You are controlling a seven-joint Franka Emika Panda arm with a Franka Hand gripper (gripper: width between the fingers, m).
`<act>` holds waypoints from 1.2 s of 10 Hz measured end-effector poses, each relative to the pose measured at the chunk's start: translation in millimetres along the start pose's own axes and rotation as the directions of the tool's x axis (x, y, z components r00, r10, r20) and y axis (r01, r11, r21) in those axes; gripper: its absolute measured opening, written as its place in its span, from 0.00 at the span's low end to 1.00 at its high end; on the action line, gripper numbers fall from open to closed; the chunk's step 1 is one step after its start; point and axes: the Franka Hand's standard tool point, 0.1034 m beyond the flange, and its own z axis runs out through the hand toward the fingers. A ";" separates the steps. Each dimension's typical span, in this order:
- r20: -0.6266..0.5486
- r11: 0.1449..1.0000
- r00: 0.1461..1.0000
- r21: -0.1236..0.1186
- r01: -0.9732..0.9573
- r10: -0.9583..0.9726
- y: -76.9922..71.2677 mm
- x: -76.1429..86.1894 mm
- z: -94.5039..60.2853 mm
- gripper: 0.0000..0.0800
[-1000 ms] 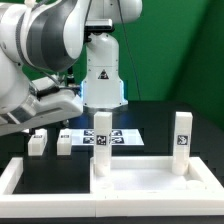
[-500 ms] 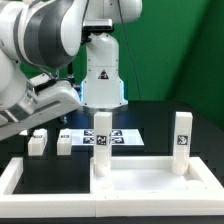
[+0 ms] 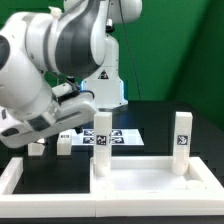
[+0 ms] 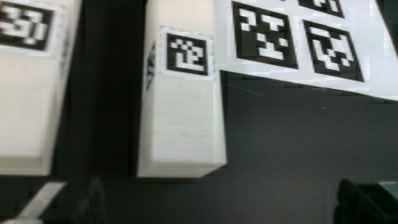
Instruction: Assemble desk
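Observation:
The white desk tabletop (image 3: 140,180) lies flat at the front, with two white legs standing upright on it, one (image 3: 101,138) at its far left corner and one (image 3: 181,138) at its far right. Two loose legs (image 3: 38,147) (image 3: 65,144) sit on the black table toward the exterior view's left. My gripper (image 3: 45,128) hangs just above them, open and holding nothing. The wrist view looks down on one tagged leg (image 4: 183,105) lying between and ahead of my dark fingertips (image 4: 365,200), with the second leg (image 4: 25,95) beside it. My gripper (image 4: 205,210) touches neither leg.
The marker board (image 3: 118,138) (image 4: 294,45) lies flat just behind the tabletop, next to the loose legs. A low white border rail (image 3: 18,176) runs along the front and the exterior view's left. The robot's base (image 3: 100,80) stands behind.
The arm has swung down and forward, bringing the hand lower over the two loose legs. The jaws stayed open. No part has moved.

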 end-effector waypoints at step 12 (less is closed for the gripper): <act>0.030 1.000 1.000 0.002 -0.009 0.009 -0.8 -2.8 25.7 0.81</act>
